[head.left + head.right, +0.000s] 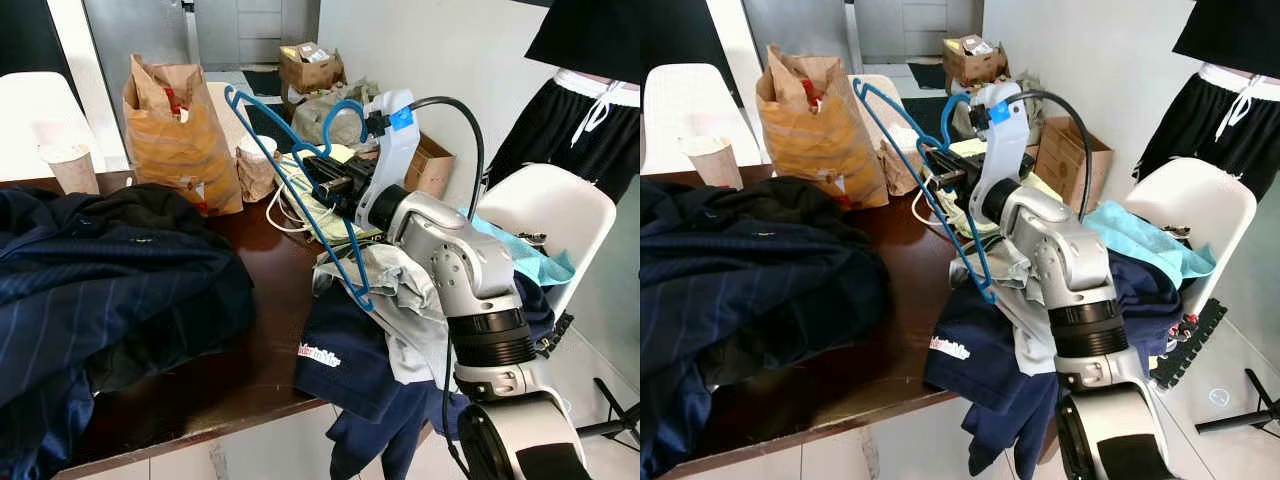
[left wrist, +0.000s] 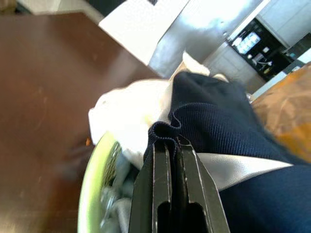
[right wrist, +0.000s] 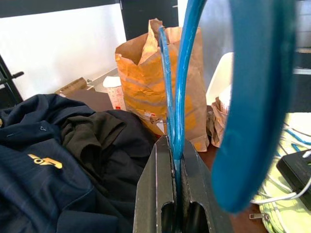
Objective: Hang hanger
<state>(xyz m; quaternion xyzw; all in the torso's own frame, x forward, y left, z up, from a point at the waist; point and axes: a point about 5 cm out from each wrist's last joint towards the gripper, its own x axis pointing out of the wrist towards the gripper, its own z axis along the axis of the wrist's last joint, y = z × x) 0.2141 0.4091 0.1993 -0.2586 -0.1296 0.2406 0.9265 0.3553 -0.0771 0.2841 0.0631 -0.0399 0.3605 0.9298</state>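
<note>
One heap of dark navy clothing [image 1: 110, 290] covers the near end of a brown wooden table [image 1: 255, 350], with a crumpled brown paper bag [image 1: 178, 135] standing behind it and a white chair [image 1: 555, 215] draped with more garments off to the robot's right. Above the table's right edge, the right gripper [image 3: 176, 145] is clenched on the thin wire of a blue hanger [image 1: 290, 185], held up tilted with its lower corner in the air above a grey garment [image 1: 395, 285]. The left gripper [image 2: 175, 145], fingers pressed together, pinches a fold of navy fabric [image 2: 218, 116] near a green rim. The hanger's corner could likely snag that grey cloth if lowered carelessly, or the slim wire could twist in the grip. No rail or hook to hang it on can be made out, a person standing by the chair is cropped at the waist, and the hanger's hook looms blurred in the right wrist view.
</note>
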